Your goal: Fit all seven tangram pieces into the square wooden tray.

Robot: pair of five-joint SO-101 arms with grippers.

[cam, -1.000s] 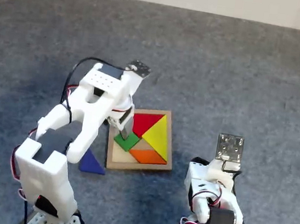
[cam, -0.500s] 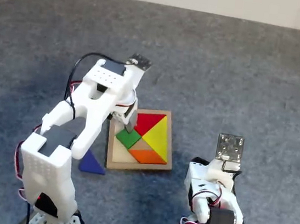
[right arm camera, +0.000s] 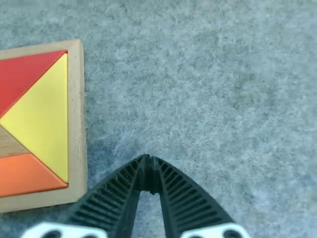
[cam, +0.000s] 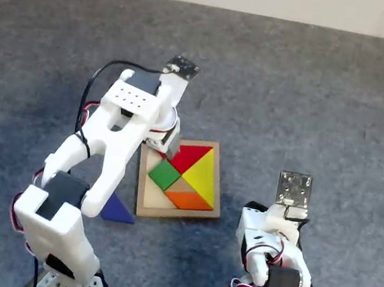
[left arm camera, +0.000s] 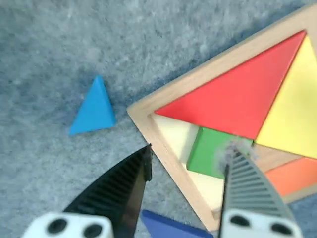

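Observation:
The square wooden tray [cam: 176,214] lies between the arms and holds a red triangle [cam: 185,158], a yellow triangle [cam: 203,174], a green square [cam: 164,174] and an orange piece [cam: 187,200]. My left gripper [cam: 166,146] hovers open and empty over the tray's far left corner. In the left wrist view the left gripper [left arm camera: 190,147] straddles the tray rim [left arm camera: 164,155] beside the green square [left arm camera: 210,151]. A light blue triangle [left arm camera: 93,107] and a dark blue triangle [cam: 117,209] lie on the carpet outside the tray. My right gripper [right arm camera: 148,159] is shut, low on the carpet right of the tray [right arm camera: 77,114].
Grey carpet [cam: 311,95] covers the whole table, with open room beyond and to the right of the tray. The right arm's base [cam: 269,281] stands near the front edge.
My left gripper has pulled back from the green square toward the tray's far left corner. The square now lies flat in the tray. The right arm has not moved.

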